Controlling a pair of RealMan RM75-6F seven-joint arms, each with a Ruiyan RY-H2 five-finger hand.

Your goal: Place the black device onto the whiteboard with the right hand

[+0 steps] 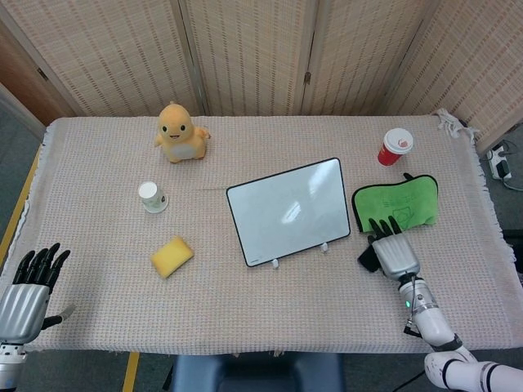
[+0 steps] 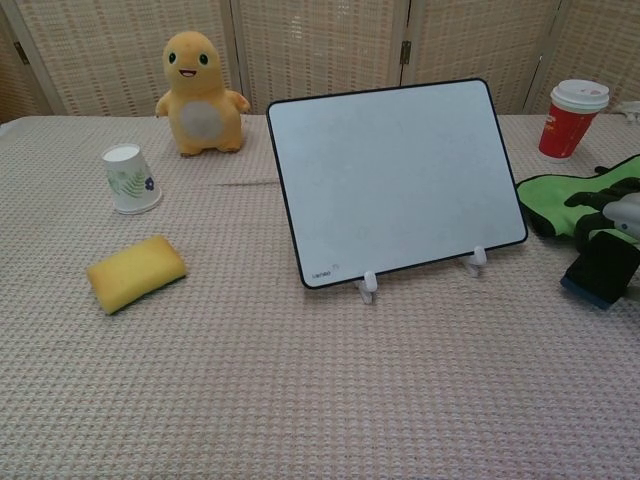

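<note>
The black device (image 1: 368, 260) (image 2: 601, 270) is to the right of the whiteboard (image 1: 286, 211) (image 2: 395, 180), which stands tilted on small white feet at mid-table. My right hand (image 1: 393, 252) (image 2: 612, 212) covers the device from above and grips it. In the chest view the device is tipped up off the cloth, with its blue underside showing at the lower edge. Most of the hand is cut off by that view's right edge. My left hand (image 1: 28, 292) hangs off the table's front left corner, fingers apart, holding nothing.
A green cloth (image 1: 397, 201) (image 2: 570, 205) lies just behind the right hand, with a red cup (image 1: 395, 147) (image 2: 571, 119) beyond it. On the left are a yellow plush toy (image 1: 178, 132) (image 2: 200, 95), a paper cup (image 1: 152, 197) (image 2: 130, 180) and a yellow sponge (image 1: 172, 256) (image 2: 136, 272).
</note>
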